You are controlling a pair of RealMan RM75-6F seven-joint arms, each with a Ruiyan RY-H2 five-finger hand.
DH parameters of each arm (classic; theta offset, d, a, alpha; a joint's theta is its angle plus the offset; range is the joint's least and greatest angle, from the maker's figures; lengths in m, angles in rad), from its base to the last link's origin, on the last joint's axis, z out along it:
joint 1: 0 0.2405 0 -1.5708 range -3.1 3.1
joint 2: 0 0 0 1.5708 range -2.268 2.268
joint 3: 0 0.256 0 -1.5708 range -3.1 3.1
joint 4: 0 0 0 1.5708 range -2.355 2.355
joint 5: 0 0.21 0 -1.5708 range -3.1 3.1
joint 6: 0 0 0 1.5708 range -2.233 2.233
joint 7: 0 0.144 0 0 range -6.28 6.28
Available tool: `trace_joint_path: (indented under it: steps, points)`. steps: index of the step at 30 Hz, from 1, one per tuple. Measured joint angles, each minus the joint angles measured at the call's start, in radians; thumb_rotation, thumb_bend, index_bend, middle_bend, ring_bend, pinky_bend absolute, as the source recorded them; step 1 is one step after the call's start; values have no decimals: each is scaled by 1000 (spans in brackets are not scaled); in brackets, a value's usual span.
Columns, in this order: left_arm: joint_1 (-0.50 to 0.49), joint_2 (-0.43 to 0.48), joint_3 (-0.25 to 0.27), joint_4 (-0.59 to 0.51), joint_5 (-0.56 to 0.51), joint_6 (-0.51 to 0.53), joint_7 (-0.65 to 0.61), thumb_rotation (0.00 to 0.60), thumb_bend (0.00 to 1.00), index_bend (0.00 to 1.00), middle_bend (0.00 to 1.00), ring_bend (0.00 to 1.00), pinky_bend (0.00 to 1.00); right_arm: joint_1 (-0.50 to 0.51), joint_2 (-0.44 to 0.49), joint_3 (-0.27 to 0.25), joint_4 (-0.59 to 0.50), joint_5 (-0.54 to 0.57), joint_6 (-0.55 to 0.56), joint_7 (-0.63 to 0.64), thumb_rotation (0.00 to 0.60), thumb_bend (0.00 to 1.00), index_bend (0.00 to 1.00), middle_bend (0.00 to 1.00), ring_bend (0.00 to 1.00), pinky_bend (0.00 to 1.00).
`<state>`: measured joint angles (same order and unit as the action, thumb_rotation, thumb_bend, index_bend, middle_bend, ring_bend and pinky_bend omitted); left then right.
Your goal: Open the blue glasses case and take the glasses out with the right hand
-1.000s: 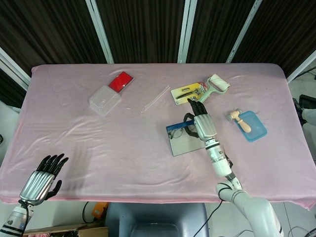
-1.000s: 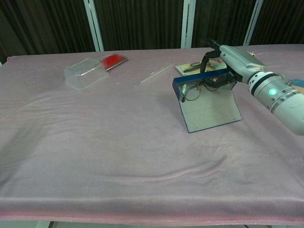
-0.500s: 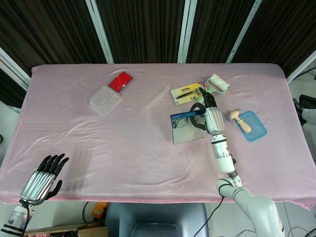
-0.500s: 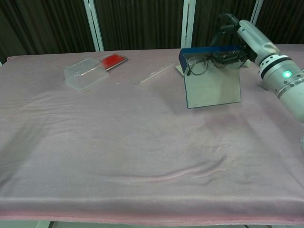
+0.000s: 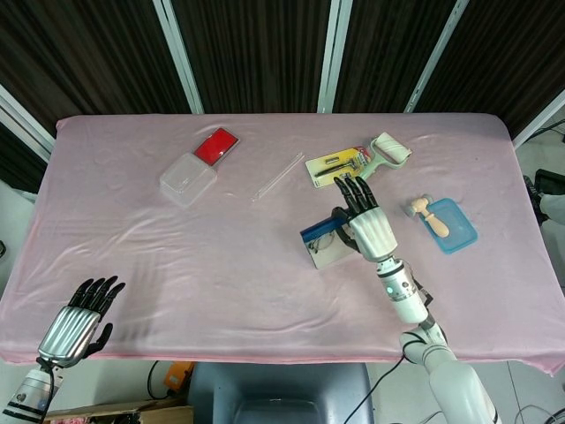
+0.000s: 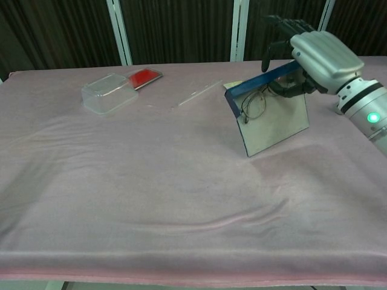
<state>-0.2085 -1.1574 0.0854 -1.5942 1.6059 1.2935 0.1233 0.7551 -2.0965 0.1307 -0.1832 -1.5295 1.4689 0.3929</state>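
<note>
now: right hand (image 6: 317, 57) sits above the pink table (image 5: 177, 265), right of centre, with the blue glasses case (image 6: 266, 99) hanging from it. case is open and tilted; its grey flap slopes down and its lowest corner appears to touch the cloth in the chest view. glasses (image 6: 254, 104) still inside the case, under the blue edge, wire rims showing. thumb and underside of the hand are in against the case's top edge and the glasses; upper fingers (image 5: 355, 193) spread straight out beyond it. whether the grip is on the case, the glasses or both, cannot tell.

left hand (image 5: 75, 318) at the near left corner of the table, fingers apart, holding nothing.

elsewhere on the cloth: clear plastic box (image 5: 187, 179) with a red card (image 5: 216, 146) just beside it, far left of centre; a clear rod (image 5: 278, 177) between them and the case; a yellow packet (image 5: 335, 165) and a white roller (image 5: 388, 150) beyond the right hand; a blue tray (image 5: 455, 230) to the right with a small wooden piece (image 5: 428, 215) on it.
</note>
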Motion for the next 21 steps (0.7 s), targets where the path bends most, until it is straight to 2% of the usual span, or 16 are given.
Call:
trace_joint_path:
  steps: [13,21]
  points:
    - [0,0,1,1,1,1,-2,600,496,0,0,0,36,-7,-17,-5,10,15,-71,8,600,504,596,113,22,0]
    - [-1,-1,-2,0,-5,0,0,600,495,0,0,0,36,9,-19,-8,13,25,-139,-30,600,504,577,107,22,0]
